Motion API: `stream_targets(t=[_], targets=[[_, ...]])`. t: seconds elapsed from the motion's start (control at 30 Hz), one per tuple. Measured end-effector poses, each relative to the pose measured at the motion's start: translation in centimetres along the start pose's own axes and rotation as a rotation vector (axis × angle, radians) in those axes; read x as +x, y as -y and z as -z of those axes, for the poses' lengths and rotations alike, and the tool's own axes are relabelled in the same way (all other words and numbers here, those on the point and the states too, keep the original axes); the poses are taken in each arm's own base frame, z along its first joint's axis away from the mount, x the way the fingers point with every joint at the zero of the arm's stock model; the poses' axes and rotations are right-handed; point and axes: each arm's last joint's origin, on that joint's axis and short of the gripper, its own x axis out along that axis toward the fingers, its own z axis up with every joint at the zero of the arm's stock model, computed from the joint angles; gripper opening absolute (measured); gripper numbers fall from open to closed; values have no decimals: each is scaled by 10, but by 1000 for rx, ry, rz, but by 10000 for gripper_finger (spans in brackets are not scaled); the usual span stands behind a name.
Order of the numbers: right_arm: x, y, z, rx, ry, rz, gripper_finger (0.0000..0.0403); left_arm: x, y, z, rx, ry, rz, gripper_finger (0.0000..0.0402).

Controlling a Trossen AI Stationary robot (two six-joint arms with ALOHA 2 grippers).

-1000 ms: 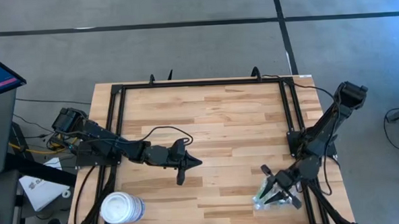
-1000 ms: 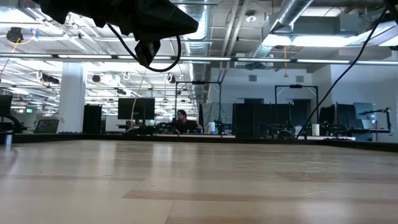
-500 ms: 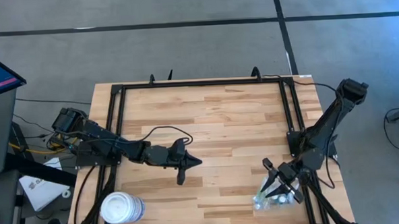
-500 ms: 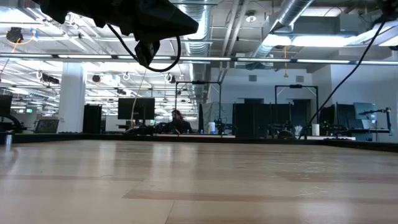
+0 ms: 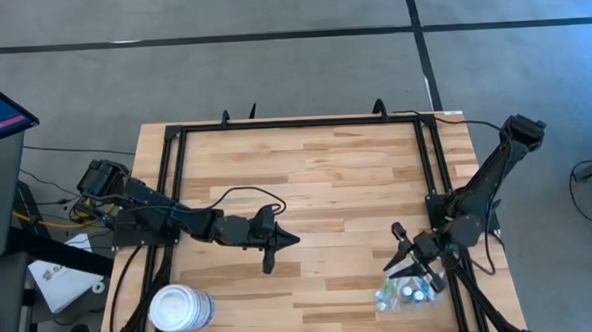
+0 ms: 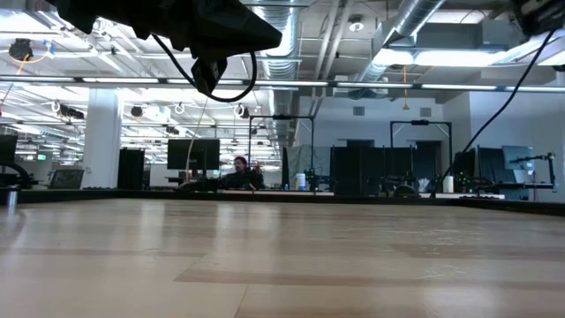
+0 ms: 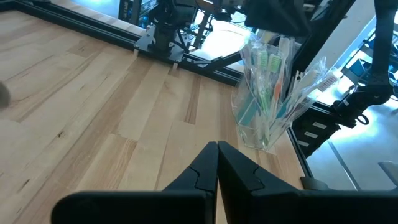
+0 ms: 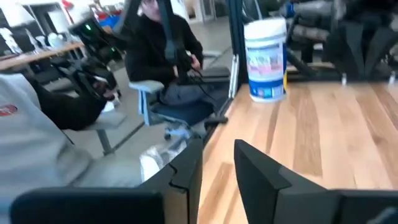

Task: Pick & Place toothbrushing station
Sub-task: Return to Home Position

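- The toothbrushing station (image 5: 406, 295) stands upright near the table's (image 5: 316, 175) right-hand corner, at the edge away from the arm bases, holding green and orange toothbrushes (image 7: 266, 68).
- The right gripper (image 5: 402, 253) hovers just beside it, fingers spread apart, holding nothing.
- The left gripper (image 5: 287, 240) hangs over mid-table, fingers pressed together, empty.
- A white tub (image 5: 180, 308) stands at the opposite corner.

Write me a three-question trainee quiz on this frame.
1. True or false: the right gripper is shut on the small see-through plastic toothbrush holder.
2. In the high view, which corner of the wooden table holds the large white round tub? A) bottom left B) top right C) top left
3. Fill in: the left gripper is ____ (open/shut).
Key: 1 false, it is open; 2 A; 3 shut.
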Motion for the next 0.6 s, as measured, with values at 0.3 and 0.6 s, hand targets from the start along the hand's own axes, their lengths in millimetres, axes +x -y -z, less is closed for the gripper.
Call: stream_targets(t=[0.3, 0.6], targets=[[3, -1, 3, 9, -7, 2, 54, 0, 0, 0, 0, 1, -2, 2], [10, 0, 1, -2, -19, 23, 47, 0, 0, 0, 0, 3, -6, 2]])
